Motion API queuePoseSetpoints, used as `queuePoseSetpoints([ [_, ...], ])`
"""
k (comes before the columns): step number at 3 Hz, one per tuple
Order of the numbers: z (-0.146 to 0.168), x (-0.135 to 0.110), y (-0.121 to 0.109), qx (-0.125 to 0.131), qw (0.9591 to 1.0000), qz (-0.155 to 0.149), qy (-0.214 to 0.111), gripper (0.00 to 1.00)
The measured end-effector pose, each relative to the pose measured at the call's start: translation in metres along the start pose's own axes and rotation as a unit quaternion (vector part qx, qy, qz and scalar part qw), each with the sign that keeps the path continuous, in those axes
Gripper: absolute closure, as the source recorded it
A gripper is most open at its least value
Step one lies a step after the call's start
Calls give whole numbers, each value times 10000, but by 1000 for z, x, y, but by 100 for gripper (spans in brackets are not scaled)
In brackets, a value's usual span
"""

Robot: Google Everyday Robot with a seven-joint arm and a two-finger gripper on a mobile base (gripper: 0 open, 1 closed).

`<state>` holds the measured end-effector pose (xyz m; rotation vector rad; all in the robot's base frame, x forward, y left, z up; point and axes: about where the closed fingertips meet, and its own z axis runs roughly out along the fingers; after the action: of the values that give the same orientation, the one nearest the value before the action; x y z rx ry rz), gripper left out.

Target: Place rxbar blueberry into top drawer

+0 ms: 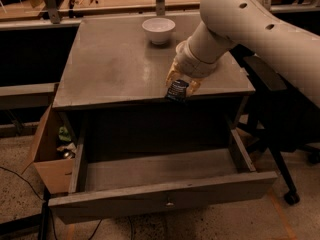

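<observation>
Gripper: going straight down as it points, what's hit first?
Likely the cabinet top near its front edge; depth is unclear, so the gripper, holding the rxbar blueberry, might instead reach the top drawer.

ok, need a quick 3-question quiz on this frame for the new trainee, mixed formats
1. True or false: the top drawer is shut.
2. Fill in: the white bowl sits toward the back of the cabinet top; the tool hangs at its ___ edge.
3. The tool holds: A) the white bowl B) the rxbar blueberry C) nothing.

Key: 1 false, it is pulled open. 2 front. 3 B, the tool is shut on it.
</observation>
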<state>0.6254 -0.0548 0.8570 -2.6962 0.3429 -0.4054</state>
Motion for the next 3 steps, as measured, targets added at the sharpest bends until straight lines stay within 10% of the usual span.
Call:
queuePoseSetpoints([
  [3,-29,-103,0,119,9932,1017,-557,100],
])
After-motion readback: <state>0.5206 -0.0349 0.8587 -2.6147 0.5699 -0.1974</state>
